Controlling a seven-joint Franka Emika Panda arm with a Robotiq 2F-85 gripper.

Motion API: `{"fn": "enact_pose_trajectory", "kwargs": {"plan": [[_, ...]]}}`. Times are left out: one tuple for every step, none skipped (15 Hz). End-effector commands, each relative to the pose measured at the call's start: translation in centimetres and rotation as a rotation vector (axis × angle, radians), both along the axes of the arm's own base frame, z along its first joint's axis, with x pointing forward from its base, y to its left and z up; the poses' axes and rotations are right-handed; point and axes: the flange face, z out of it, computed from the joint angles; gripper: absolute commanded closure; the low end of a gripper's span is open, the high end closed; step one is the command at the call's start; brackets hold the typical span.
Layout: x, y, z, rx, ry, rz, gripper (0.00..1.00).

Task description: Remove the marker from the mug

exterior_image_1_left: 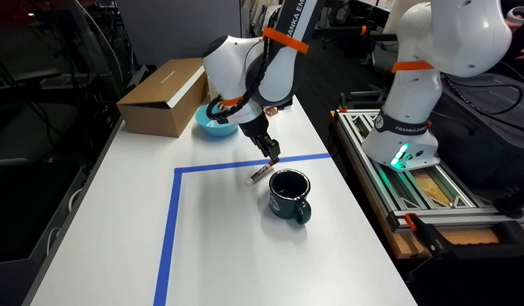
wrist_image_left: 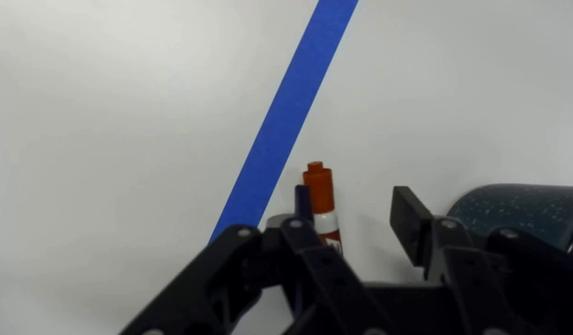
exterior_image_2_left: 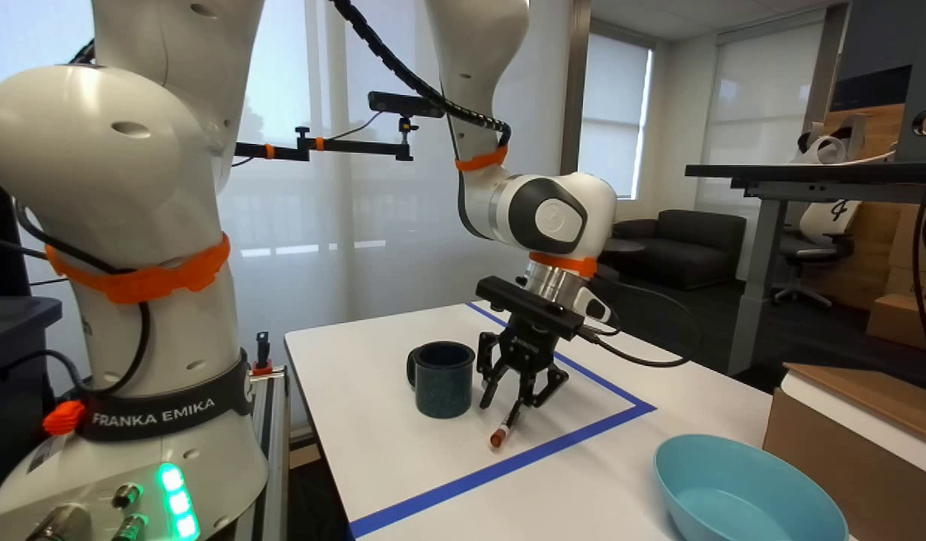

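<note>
The marker (exterior_image_1_left: 260,172) lies on the white table beside the mug, outside it. Its orange-brown end shows in the wrist view (wrist_image_left: 320,190) and in an exterior view (exterior_image_2_left: 498,438); its pale end points away from the gripper. The dark teal mug (exterior_image_1_left: 283,207) stands upright with its handle to the side; it also shows in the wrist view (wrist_image_left: 509,207). My gripper (wrist_image_left: 356,209) is open just over the marker, low above the table. In the wrist view the marker appears close to the left finger, which hides part of it. The right finger is on the mug's side.
A light-blue bowl (exterior_image_1_left: 217,127) and a cardboard box (exterior_image_1_left: 160,100) stand on the table behind the gripper. Blue tape (exterior_image_1_left: 219,165) marks lines on the table (exterior_image_1_left: 228,255). The mug (exterior_image_2_left: 443,387) stands close beside the gripper's fingers.
</note>
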Motion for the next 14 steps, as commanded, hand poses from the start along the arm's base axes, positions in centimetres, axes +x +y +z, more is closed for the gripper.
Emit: {"fn": "enact_pose_trajectory", "kwargs": {"plan": [[-0.3,0.2,2.3,-0.004,0.01,0.0,0.2],[-0.5,0.2,3.0,-0.008,0.022,-0.011,0.12],[-0.7,0.2,4.0,-0.013,0.049,-0.025,0.05],[-1.0,0.1,5.0,-0.011,0.067,-0.041,0.0],[-1.3,-0.1,6.3,-0.013,0.084,-0.052,0.0],[-1.5,-0.2,7.6,-0.013,0.099,-0.058,0.0],[-1.7,-0.4,8.9,-0.009,0.109,-0.067,0.0],[-1.8,-0.5,10.2,-0.006,0.113,-0.078,0.0],[-1.9,-0.7,11.4,-0.013,0.107,-0.105,0.0],[-1.7,-1.0,12.2,-0.018,0.092,-0.136,0.0],[-1.1,-0.7,9.9,-0.021,0.108,-0.08,0.0],[-1.1,-0.9,10.9,-0.023,0.098,-0.097,0.0],[-1.1,-1.0,11.6,-0.022,0.088,-0.106,0.0],[-1.1,-1.1,11.9,-0.022,0.083,-0.11,0.0]]}}
